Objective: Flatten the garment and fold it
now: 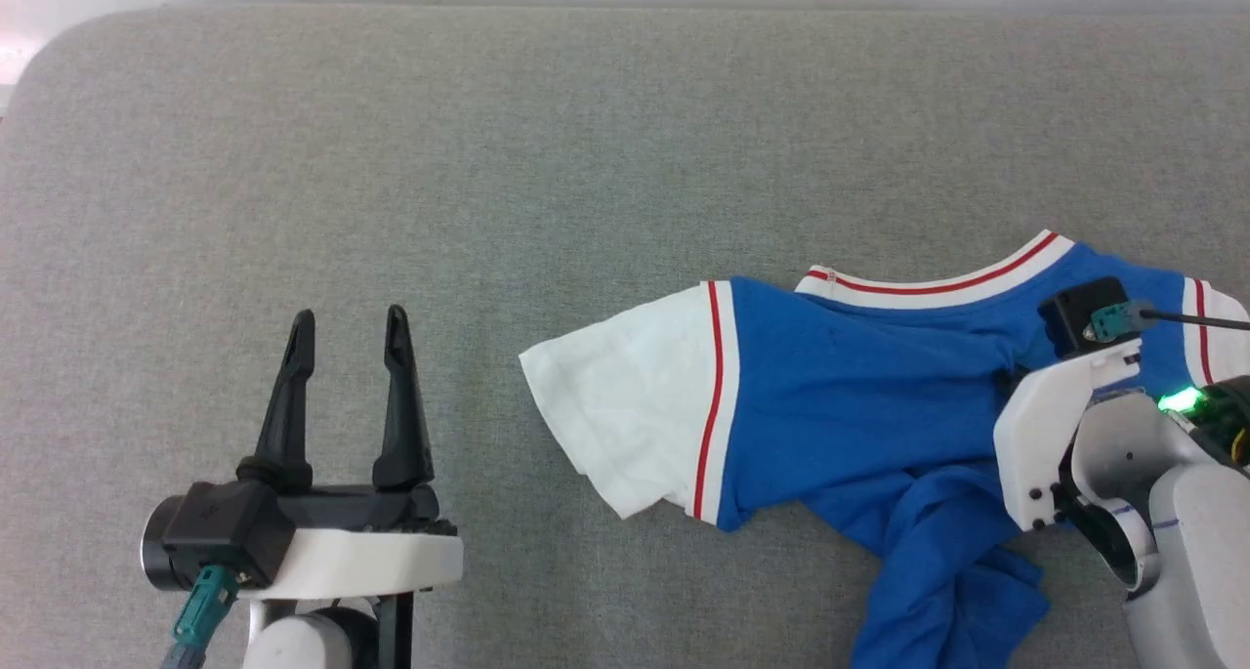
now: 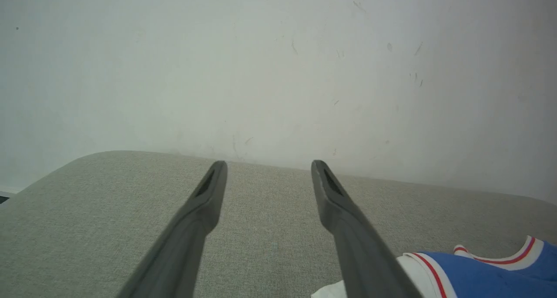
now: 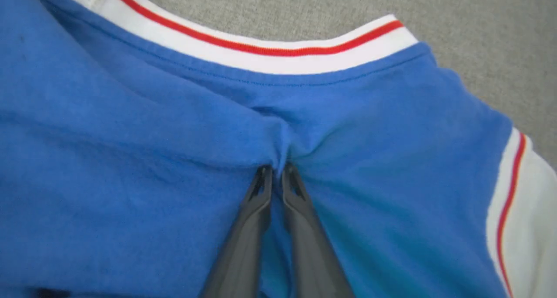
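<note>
Only a thin fold of shirt (image 3: 130, 159) is pinched in the near-shut right jaws, easily lost if tugged. Left jaws, 8 o'clock, are spread wide and empty.

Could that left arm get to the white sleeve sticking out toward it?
Probably yes. The left gripper stands open, and bare grey surface lies between it and the white sleeve; nothing blocks the way.

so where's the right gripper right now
At the head view's right side, the right gripper pinches blue fabric of the garment just below its collar band.
</note>
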You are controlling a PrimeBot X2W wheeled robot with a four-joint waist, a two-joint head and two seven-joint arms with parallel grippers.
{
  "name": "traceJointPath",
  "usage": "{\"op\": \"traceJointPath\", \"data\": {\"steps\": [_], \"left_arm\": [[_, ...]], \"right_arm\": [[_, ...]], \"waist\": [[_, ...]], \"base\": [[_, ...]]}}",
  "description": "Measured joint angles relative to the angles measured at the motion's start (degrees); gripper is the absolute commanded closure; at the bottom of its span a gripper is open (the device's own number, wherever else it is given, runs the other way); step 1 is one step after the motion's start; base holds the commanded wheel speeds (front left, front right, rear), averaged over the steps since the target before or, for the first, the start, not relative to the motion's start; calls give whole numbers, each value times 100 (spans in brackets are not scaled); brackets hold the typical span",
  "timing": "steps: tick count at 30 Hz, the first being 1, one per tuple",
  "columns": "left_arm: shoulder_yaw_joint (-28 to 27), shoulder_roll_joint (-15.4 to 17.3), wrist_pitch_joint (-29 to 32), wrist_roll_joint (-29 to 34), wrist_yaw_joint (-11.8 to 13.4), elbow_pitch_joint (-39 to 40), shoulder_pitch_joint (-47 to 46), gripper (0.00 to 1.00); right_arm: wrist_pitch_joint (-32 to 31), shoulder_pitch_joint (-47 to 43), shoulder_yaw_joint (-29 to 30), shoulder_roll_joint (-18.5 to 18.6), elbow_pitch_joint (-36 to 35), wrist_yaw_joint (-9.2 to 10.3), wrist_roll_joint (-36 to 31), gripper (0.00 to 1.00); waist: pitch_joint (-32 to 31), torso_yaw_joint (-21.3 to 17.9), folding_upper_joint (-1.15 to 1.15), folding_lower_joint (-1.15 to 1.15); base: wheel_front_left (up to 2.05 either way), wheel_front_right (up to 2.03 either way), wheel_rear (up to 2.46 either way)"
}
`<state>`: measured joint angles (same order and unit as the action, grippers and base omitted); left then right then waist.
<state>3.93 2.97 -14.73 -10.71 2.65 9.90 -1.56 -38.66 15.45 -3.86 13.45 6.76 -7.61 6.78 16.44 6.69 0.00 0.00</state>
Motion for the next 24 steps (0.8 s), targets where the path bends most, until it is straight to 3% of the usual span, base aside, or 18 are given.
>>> {"op": "traceJointPath", "data": {"steps": [8, 14, 20, 21, 23, 24], "left_arm": [[-2, 0, 0, -51, 43, -44, 3, 0], [3, -1, 0, -52, 43, -47, 5, 0], [70, -1, 0, -93, 42, -103, 5, 0], [82, -1, 0, -93, 42, -119, 5, 0], [100, -1, 0, -94, 42, -146, 5, 0], [105, -1, 0, -97, 42, -154, 5, 0]], "right_arm": [[471, 502, -226, -87, -459, 2, 185, 100], [638, 961, -1285, -546, -1012, 2, 638, 100], [438, 782, -2450, -687, -768, 5, 995, 100], [380, 714, -2611, -647, -667, 7, 1021, 91], [102, 529, -2832, -533, -446, 7, 1138, 54], [-99, 441, -2963, -434, -375, 7, 1215, 15]], "waist": [[-167, 25, 0, 0], [-235, 12, 0, -1], [-201, 88, 0, 0], [-194, 105, 0, 0], [-191, 142, 0, 0], [-192, 159, 0, 0]], "base": [[0, 0, 0], [0, 0, 0], [0, 0, 0], [0, 0, 0], [0, 0, 0], [0, 0, 0]]}}
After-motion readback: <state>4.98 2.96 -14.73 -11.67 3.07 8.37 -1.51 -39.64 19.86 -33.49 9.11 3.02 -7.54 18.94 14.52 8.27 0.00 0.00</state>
